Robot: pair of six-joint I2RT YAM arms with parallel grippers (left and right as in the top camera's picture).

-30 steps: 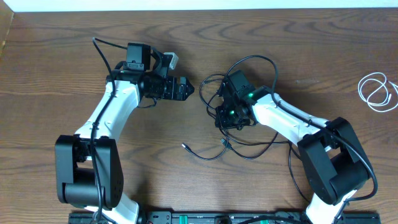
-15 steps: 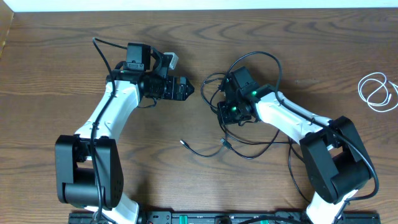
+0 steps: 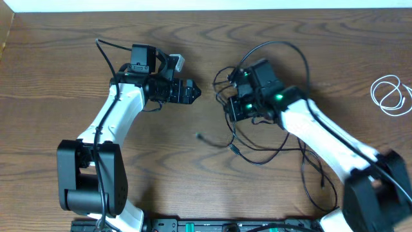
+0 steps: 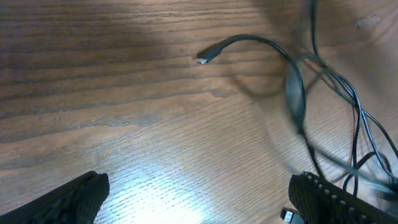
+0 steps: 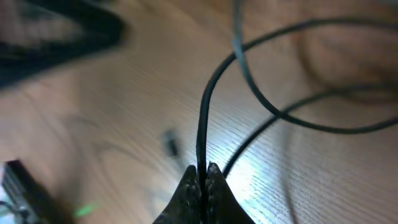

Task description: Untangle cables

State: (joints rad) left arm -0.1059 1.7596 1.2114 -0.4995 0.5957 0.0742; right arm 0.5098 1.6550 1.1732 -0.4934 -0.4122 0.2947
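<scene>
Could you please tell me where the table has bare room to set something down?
Bare wood lies left of the left arm, and between the right arm and the white cable. The middle is crowded: the black cable loops around and below the right tool.

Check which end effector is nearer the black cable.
Right. The right end effector is shut on the black cable, pinching one strand. The left end effector stands open off to the side of the tangle, apart from it.
</scene>
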